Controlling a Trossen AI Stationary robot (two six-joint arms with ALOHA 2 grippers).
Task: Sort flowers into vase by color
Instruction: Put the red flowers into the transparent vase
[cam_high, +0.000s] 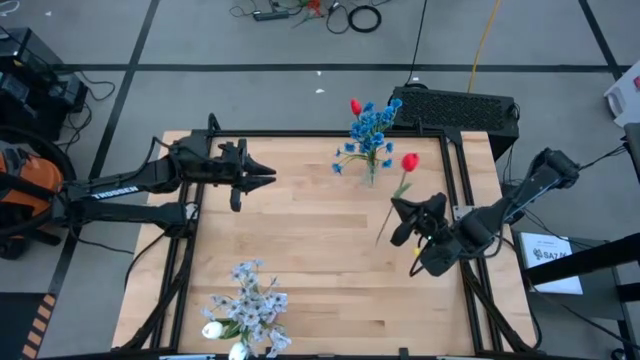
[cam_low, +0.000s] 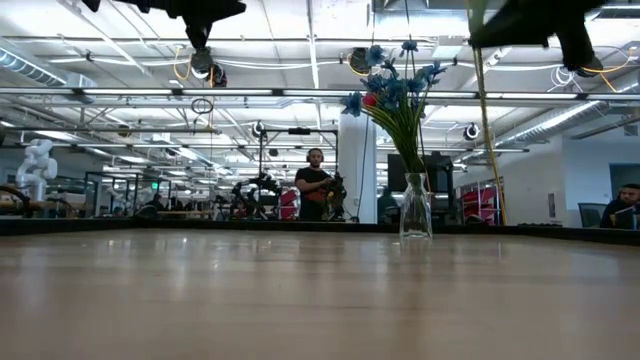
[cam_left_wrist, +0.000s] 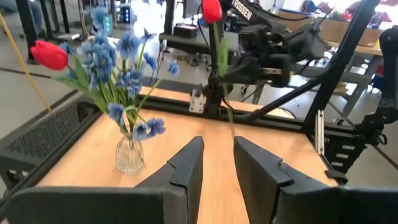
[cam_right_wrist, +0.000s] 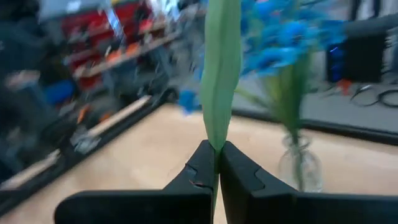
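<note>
The table (cam_high: 300, 260) is a wooden top with a dark frame around it. The left arm (cam_high: 130, 185) reaches in from the left side and waits over the far left part of the table. Its hand (cam_high: 262, 176) hangs above the wood, the two fingers a little apart and holding nothing. The right arm (cam_high: 520, 195) comes in from the right side. The right hand (cam_high: 403, 222) is above the right part of the table, and its fingers are pressed together on the green stem of a red flower (cam_high: 409, 162). This flower is lifted off the table; the red bud points toward the far edge and the stem hangs down under the hand toward the near side.

Near the far edge stands a small glass vase (cam_low: 416, 215), upright on the wood. It holds a bunch of blue flowers (cam_high: 372, 128) and one more red bud (cam_high: 355, 105) at the far side of the bunch. The held red flower is near this vase, to its right, and not touching it.

At the near left corner stands a bunch of pale white-lavender flowers (cam_high: 250, 300) with two white buds (cam_high: 212, 329) beside it. I cannot see what holds this bunch.
</note>
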